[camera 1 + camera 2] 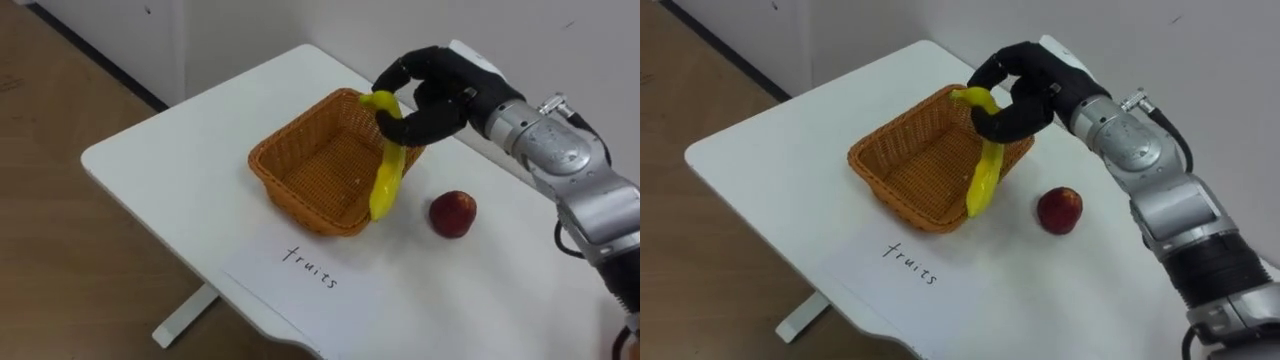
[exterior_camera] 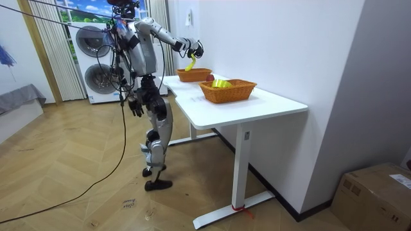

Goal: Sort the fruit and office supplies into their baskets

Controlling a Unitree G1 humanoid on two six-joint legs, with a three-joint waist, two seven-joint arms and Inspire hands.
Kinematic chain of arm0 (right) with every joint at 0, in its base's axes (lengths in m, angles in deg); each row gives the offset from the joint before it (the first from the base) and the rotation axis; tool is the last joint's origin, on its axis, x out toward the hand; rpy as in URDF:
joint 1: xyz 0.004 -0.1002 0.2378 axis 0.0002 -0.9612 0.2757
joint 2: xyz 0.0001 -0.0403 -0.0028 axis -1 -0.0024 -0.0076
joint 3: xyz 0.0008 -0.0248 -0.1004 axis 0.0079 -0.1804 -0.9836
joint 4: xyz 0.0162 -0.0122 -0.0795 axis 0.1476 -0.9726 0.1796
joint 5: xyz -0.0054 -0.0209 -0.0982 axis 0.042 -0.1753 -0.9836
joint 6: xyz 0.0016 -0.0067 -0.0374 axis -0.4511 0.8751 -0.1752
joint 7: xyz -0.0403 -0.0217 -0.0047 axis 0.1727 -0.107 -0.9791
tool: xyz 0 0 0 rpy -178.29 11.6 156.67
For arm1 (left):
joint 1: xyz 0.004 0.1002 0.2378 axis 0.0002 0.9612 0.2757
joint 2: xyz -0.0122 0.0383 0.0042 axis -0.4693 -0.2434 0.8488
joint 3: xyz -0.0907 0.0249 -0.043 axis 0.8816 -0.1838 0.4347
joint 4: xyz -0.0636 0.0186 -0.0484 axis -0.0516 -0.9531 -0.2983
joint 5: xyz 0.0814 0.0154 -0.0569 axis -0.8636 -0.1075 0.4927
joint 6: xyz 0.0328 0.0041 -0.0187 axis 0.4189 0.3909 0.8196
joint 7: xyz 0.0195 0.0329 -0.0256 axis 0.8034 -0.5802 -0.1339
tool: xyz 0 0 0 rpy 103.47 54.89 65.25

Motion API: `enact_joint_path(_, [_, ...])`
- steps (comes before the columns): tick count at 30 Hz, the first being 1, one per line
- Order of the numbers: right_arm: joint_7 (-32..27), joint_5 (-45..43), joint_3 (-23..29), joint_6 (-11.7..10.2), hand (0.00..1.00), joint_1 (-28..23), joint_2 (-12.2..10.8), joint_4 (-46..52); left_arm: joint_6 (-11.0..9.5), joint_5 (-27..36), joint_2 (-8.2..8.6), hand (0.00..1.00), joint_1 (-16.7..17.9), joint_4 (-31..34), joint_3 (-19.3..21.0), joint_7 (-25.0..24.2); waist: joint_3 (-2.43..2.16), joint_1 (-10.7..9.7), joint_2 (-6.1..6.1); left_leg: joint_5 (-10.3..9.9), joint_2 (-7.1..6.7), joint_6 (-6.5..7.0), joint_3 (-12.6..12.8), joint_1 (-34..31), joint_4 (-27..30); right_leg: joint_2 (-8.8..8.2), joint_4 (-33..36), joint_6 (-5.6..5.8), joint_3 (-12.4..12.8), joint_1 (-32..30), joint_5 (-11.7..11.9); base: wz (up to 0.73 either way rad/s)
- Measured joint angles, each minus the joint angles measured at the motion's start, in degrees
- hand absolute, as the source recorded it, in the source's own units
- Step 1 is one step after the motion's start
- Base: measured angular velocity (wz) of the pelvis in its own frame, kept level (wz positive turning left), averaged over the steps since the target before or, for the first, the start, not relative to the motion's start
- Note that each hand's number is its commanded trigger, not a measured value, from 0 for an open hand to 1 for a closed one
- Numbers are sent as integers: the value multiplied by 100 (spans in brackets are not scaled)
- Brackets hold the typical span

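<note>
A wicker basket [image 1: 296,127] sits towards the far edge of the white surface [image 1: 170,180], with a paper label [image 1: 305,268] at its near side. Over the basket's right rim the right hand [image 1: 435,100] is clenched round the top end of a banana [image 1: 385,185], which hangs down. The banana looks light, soft and easily bruised, so a hold near the stem suits it. An apple [image 1: 453,213], firm and apt to roll, lies just right of the basket. In the room view a second basket [image 2: 228,90] stands further along. The left hand [image 2: 135,106] hangs at the robot's side, fully open, above a wood floor [image 2: 77,167].
</note>
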Motion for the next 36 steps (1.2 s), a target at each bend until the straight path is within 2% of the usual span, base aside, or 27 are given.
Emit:
enact_joint_path(4, [-10, 390, -201, 14, 100, 173, -10, -382, 64, -19, -1, 0, 84, 4, -32, -38, 6, 1, -6, 0, -8, 0, -8, -20, 52, -5, 0, 1, 8, 9, -1, 0])
enact_joint_path(12, [-2, 775, -195, 135, 100, 183, -136, -443, 289, -36, 59, 0, 224, 290, -89, -237, 16, -12, 8, 26, -91, 37, -76, -66, 81, -45, -5, 55, 51, 0, -38, 4])
enact_joint_path(19, [-30, 827, -193, 135, 100, 184, -239, -443, 402, -45, 147, 0, 243, 341, -92, -305, 16, -1, 10, 32, -116, 56, -76, -47, 71, -29, -5, 56, 315, 4, -38, 0])
enact_joint_path(21, [-40, 830, -193, 135, 100, 184, -239, -443, 408, -45, 148, 0, 252, 342, -97, -339, 17, -3, 13, 32, -114, 56, -77, -47, 71, -25, -8, 56, 319, 5, -38, 0])
enact_joint_path(22, [-65, 876, -192, 135, 75, 184, -239, -444, 410, -45, 152, 0, 266, 349, -111, -341, 22, -6, 22, 32, -114, 56, -78, -48, 73, -23, -10, 56, 319, 6, -38, 0])
enact_joint_path(23, [-82, 923, -192, 135, 31, 183, -239, -444, 410, -45, 155, 0, 275, 357, -115, -341, 25, -9, 27, 32, -113, 56, -79, -48, 75, -23, -11, 56, 319, 8, -38, 0])
enact_joint_path(24, [-118, 1004, -192, 135, 2, 183, -239, -444, 411, -45, 163, 0, 309, 394, -115, -341, 27, -16, 40, 32, -113, 56, -79, -48, 75, -22, -11, 56, 319, 9, -38, 0])
enact_joint_path(29, [-268, 1156, -191, 135, 0, 183, -248, -457, 438, -39, 193, 0, 396, 504, -115, -341, 25, -16, 98, 33, -112, 55, -81, -44, 75, -22, -11, 56, 305, 11, -39, 0])
enact_joint_path(31, [-354, 1240, -192, 134, 0, 182, -271, -494, 464, -41, 172, 0, 438, 538, -140, -341, 27, -32, 102, 33, -113, 54, -116, -18, 76, -23, -15, 57, 182, 57, -39, 9])
enact_joint_path(36, [-465, 1238, -189, 133, 0, 195, -292, -633, 508, -39, 178, 0, 528, 744, -237, -357, 14, 1, 83, 32, -111, 54, -129, -10, 76, -30, -10, 58, 148, 65, -39, 3])
